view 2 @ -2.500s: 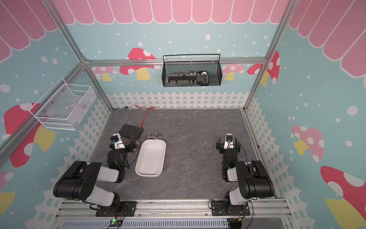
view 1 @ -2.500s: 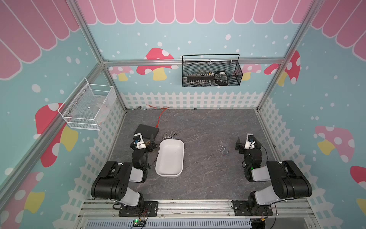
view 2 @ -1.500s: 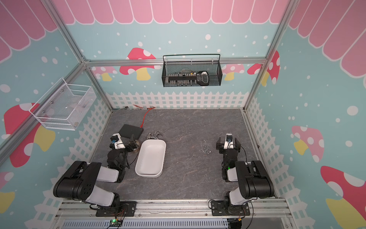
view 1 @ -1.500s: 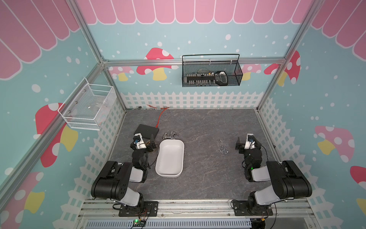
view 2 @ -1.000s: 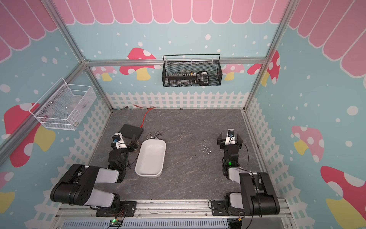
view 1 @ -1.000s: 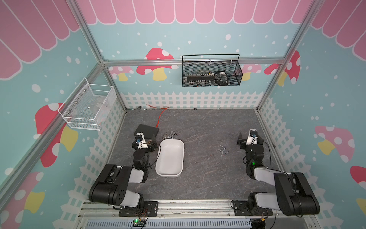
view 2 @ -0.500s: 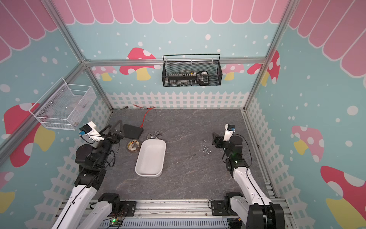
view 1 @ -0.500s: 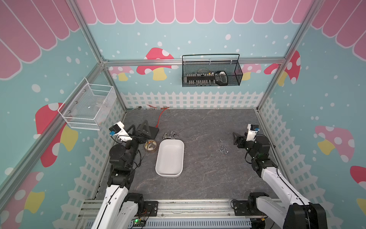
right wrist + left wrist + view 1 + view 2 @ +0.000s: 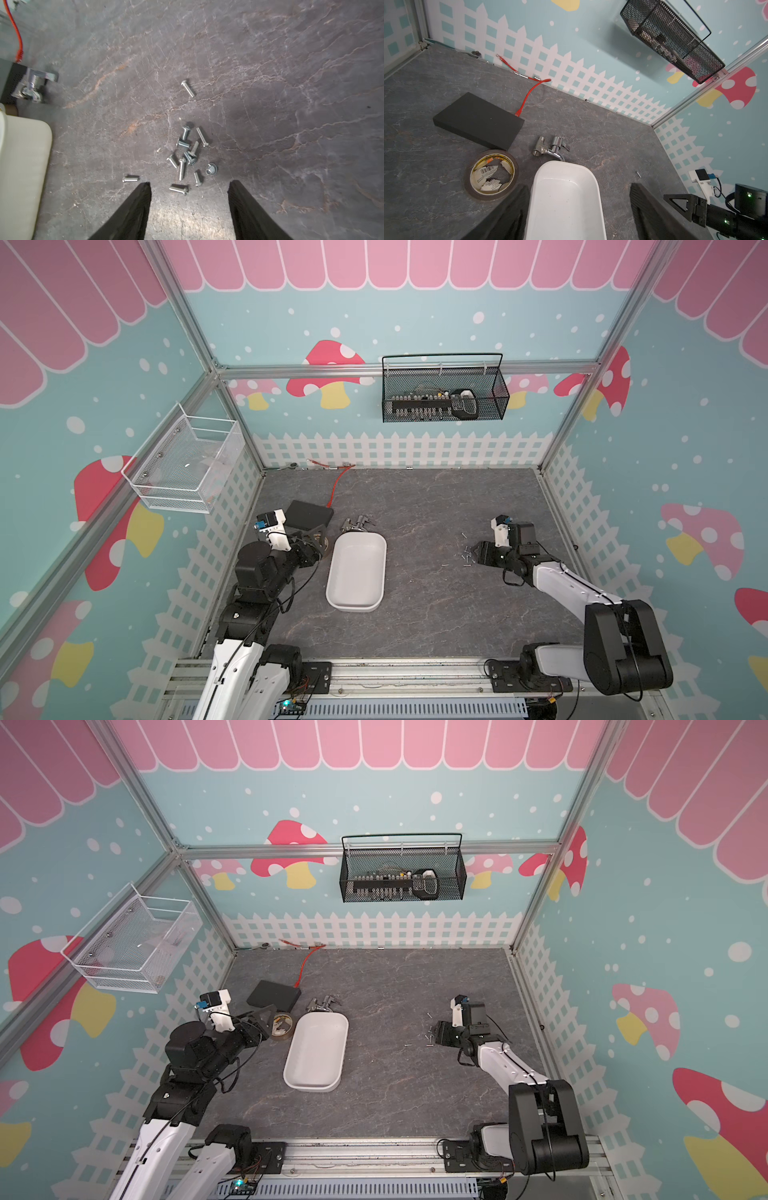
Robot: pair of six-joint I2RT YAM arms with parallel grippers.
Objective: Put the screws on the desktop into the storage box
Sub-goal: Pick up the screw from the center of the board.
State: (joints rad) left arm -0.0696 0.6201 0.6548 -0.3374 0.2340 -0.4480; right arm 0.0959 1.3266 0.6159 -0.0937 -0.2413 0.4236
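On the right side of the counter [image 9: 436, 506] there's a little pile of screws [image 9: 188, 158], most of them bunched together and a few touching or lying over each other. One sits alone a bit past the bunch and another lies off toward the box [image 9: 20, 166] side. In both top views the screws [image 9: 467, 556] are well apart from the box [image 9: 356, 568], which sits nearer the middle-left with its long side running front to back. Every screw I can see is on the counter.

The right gripper [image 9: 189, 182] is down low, right at the near edge of the pile. Its jaws are apart, with one screw lying roughly between the tips, and it's holding nothing. In a top view the right gripper [image 9: 438, 1031] is just beside the screws [image 9: 428, 1038].

The left gripper [image 9: 578, 186] is spread wide and empty too. In its wrist view the far end of the box [image 9: 564, 197] shows between the fingers. In a top view it [image 9: 318, 541] sits just left of the box's far end.

Other stuff over there: a tape roll [image 9: 488, 195] just beside a flat black box [image 9: 477, 118], a metal fitting [image 9: 550, 147] right by the box's far rim, and a red cable [image 9: 529, 93] running to the back wall.
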